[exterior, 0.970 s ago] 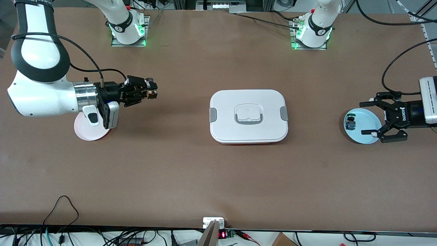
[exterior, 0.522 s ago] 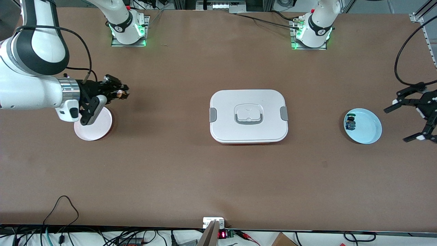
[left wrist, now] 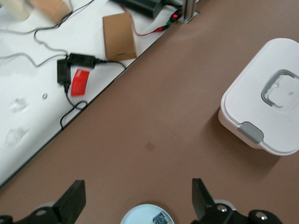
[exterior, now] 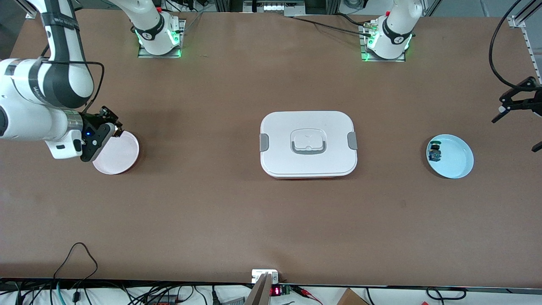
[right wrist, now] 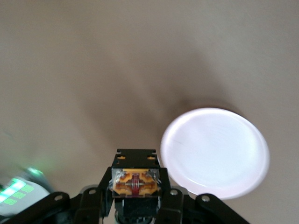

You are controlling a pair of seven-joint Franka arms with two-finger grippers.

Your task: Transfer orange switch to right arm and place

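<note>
In the right wrist view the orange switch point(right wrist: 135, 179) sits clamped between the black fingers of my right gripper point(right wrist: 135, 183), which is shut on it. That gripper point(exterior: 113, 126) hangs over the rim of the pale pink plate point(exterior: 118, 154), toward the right arm's end of the table. The plate point(right wrist: 215, 151) is bare. My left gripper point(exterior: 518, 130) is open and holds nothing, up in the air at the left arm's end of the table. From its wrist view the left gripper point(left wrist: 136, 201) stands wide apart above the brown table.
A white lidded box point(exterior: 308, 144) with grey clips sits mid-table. A light blue plate point(exterior: 457, 165) near the left arm's end carries a blue-bodied switch point(exterior: 434, 152). Cables and a cardboard piece point(left wrist: 119, 35) lie off the table's front edge.
My right arm swung toward its end of the table with the switch, ending at the pink plate's rim. My left gripper drew away from the blue plate, still open.
</note>
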